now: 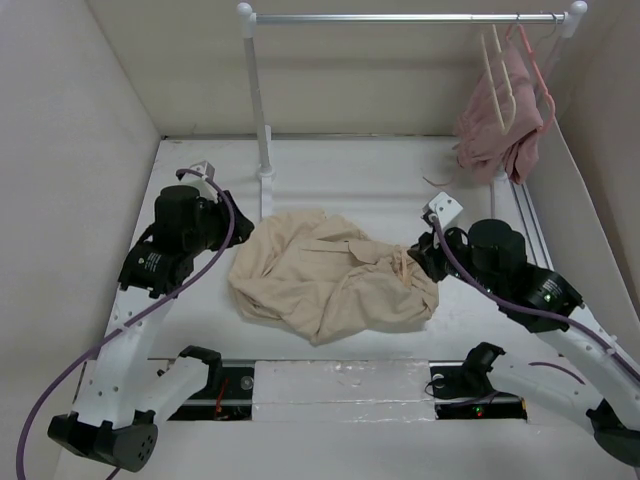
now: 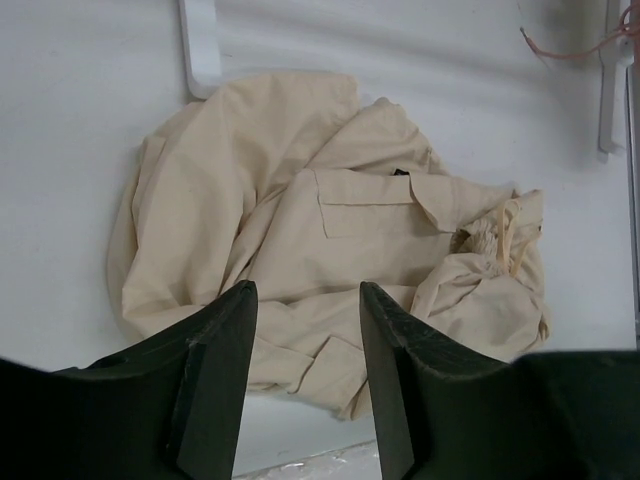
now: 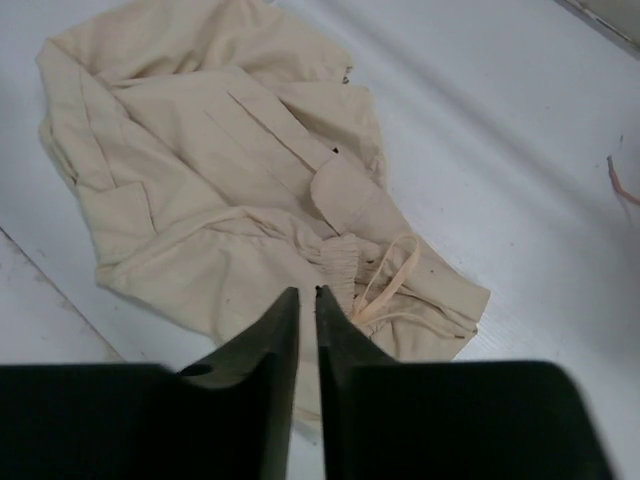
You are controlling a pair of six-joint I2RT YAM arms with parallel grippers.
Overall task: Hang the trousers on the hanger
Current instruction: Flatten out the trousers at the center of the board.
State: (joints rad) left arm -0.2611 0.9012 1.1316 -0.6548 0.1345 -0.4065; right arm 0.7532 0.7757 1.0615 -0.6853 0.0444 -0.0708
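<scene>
The crumpled light beige cotton trousers (image 1: 325,285) lie mid-table, nearer the near edge, with bare white table (image 1: 360,185) open toward the far edge and both side walls. The pale cream multi-bar hanger (image 1: 496,90) hangs on the silver rail (image 1: 400,17) above the far right corner, in front of a dusty-pink garment (image 1: 520,140).

The left gripper (image 1: 238,225) sits at the heap's left edge, its jaws well apart and empty. The right gripper (image 1: 418,262) is at the heap's right edge. Its wrist view shows the jaws almost together with a thin slit, but I cannot tell whether cloth is pinched. The top and wrist views show the pocket flap (image 2: 365,190) and the drawstring (image 3: 390,275), and the legs are lost in the folds.
</scene>
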